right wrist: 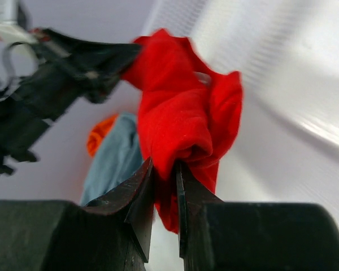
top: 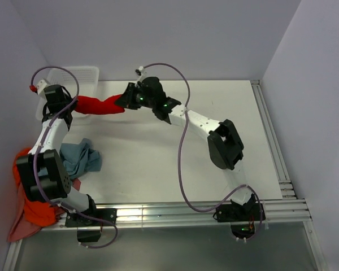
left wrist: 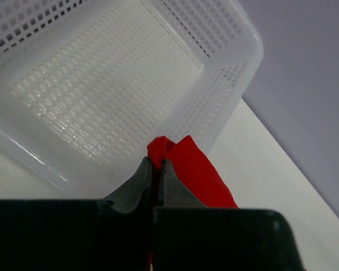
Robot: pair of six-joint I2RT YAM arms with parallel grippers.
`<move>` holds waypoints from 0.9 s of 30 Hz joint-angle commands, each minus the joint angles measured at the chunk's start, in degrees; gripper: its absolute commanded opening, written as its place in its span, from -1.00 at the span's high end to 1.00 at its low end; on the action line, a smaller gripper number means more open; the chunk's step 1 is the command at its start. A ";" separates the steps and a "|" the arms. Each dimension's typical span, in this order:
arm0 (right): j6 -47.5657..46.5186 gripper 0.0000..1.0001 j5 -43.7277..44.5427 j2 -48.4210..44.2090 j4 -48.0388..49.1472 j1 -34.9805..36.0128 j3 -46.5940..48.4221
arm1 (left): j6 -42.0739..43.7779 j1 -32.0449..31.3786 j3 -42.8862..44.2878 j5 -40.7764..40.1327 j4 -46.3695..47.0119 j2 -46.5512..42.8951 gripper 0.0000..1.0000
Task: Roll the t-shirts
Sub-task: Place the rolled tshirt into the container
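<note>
A rolled red t-shirt point(top: 99, 105) hangs stretched between my two grippers, above the table beside the basket. My left gripper point(top: 73, 105) is shut on its left end; the left wrist view shows the jaws point(left wrist: 157, 165) pinching the red cloth point(left wrist: 195, 169). My right gripper point(top: 123, 99) is shut on its right end; in the right wrist view the jaws point(right wrist: 165, 169) clamp the red roll point(right wrist: 181, 121). A blue-grey t-shirt point(top: 79, 158) lies crumpled at the left. An orange t-shirt point(top: 31, 206) and a pinkish one point(top: 20, 228) hang over the table's left front corner.
A white mesh basket point(top: 89, 76) stands at the far left corner, just behind the red t-shirt; its inside point(left wrist: 101, 84) shows under my left gripper. Metal rails point(top: 271, 147) run along the right and front edges. Walls close in on three sides.
</note>
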 commanded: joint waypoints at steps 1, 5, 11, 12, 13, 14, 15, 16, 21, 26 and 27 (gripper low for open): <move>-2.55 1.00 -1.69 5.00 1.64 3.20 13.06 | -1.95 2.55 2.55 1.82 4.94 3.66 0.99; -2.81 1.00 -1.43 12.91 -2.41 4.52 23.37 | -2.30 4.04 5.26 3.31 4.07 11.40 0.99; -5.18 1.00 0.41 16.97 -6.37 5.31 29.02 | -2.66 4.22 6.42 8.33 4.24 19.58 0.99; -5.44 1.00 0.50 16.62 -6.37 5.31 28.84 | -2.66 4.05 6.15 9.03 4.42 19.85 0.99; -5.88 1.00 0.68 15.40 -6.37 5.31 27.62 | -2.57 3.96 5.54 10.34 4.77 19.59 0.99; -6.58 1.00 1.12 14.52 -6.37 5.22 26.74 | -2.57 3.61 4.40 10.70 5.03 19.32 0.99; -6.85 1.00 1.29 13.55 -6.37 5.22 25.52 | -2.39 3.08 3.78 11.23 5.21 18.80 0.99; -6.85 1.00 1.56 12.41 -6.11 4.96 22.63 | -2.31 2.47 3.08 11.58 5.30 17.84 0.99; -4.83 1.00 1.21 1.61 -2.17 1.71 9.80 | -4.23 -4.54 -2.37 14.57 6.61 15.98 0.99; -5.45 1.00 2.88 -10.43 -1.54 -3.72 -6.82 | -8.01 -14.05 -5.63 13.52 8.46 12.91 0.99; -5.36 1.00 3.23 -14.46 -1.88 -4.70 -9.02 | -9.32 -16.76 -5.37 13.26 8.29 12.38 0.99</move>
